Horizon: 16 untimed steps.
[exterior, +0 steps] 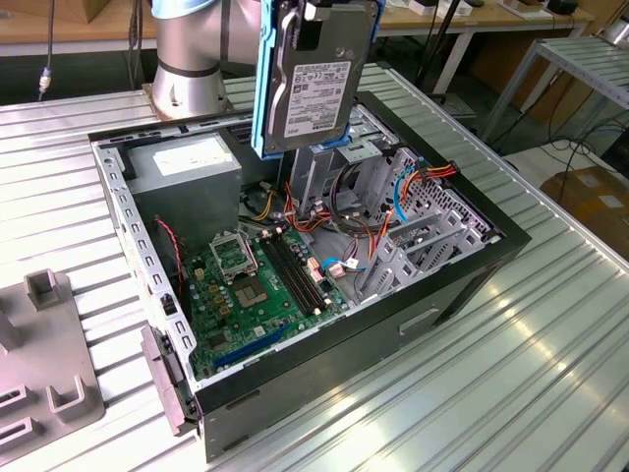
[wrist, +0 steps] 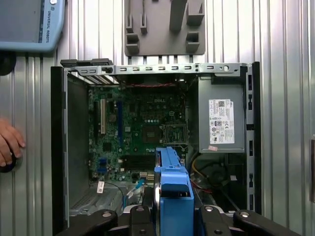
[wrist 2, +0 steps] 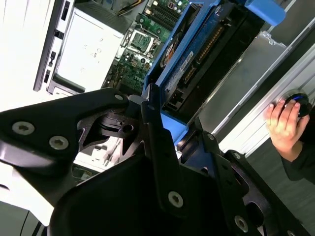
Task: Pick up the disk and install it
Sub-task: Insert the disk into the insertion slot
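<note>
We see the disk (exterior: 316, 84) hanging upright over the open computer case (exterior: 462, 285), its label towards the exterior view and its blue carrier frame (exterior: 261, 88) running down the edge on the exterior view's left. The jaws are clenched on the disk at its upper end. In the second wrist view a black finger (wrist 2: 160, 142) presses against the blue frame, and in the first wrist view the black fingers sit close on either side of it.

In the exterior view the disk stands between the grey power supply (exterior: 187, 167) and the metal drive cage (exterior: 413, 236), its lower edge above them. The case lies on its side on the ribbed metal worktop (exterior: 511, 374), open side up, with the green motherboard (exterior: 256, 285) exposed below. A grey fixture (exterior: 49, 364) sits on the worktop just beside the case. In the first wrist view a person's hand (wrist: 10, 145) rests on the worktop near the case
</note>
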Tool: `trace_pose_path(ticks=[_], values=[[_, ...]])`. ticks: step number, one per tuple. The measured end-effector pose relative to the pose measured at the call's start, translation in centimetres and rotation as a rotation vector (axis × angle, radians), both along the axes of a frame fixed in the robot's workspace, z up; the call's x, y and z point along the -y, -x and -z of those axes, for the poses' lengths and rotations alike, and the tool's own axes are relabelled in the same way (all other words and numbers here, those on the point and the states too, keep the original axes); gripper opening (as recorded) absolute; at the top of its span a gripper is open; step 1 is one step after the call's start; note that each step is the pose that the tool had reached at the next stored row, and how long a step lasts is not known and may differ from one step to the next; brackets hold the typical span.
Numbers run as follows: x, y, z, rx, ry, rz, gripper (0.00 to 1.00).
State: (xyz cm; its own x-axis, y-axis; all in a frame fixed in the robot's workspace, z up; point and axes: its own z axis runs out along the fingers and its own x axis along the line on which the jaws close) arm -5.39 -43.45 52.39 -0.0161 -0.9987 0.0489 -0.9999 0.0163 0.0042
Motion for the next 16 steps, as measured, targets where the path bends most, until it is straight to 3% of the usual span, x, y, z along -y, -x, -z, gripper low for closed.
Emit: trace_pose_path(ticks=[6,16], values=[[0.38,-0.44,0.02,-0.0001,0.0009,0.000,0.37],[1.47,-1.17,0.06,0.0000,0.0030,0.000,0.37]])
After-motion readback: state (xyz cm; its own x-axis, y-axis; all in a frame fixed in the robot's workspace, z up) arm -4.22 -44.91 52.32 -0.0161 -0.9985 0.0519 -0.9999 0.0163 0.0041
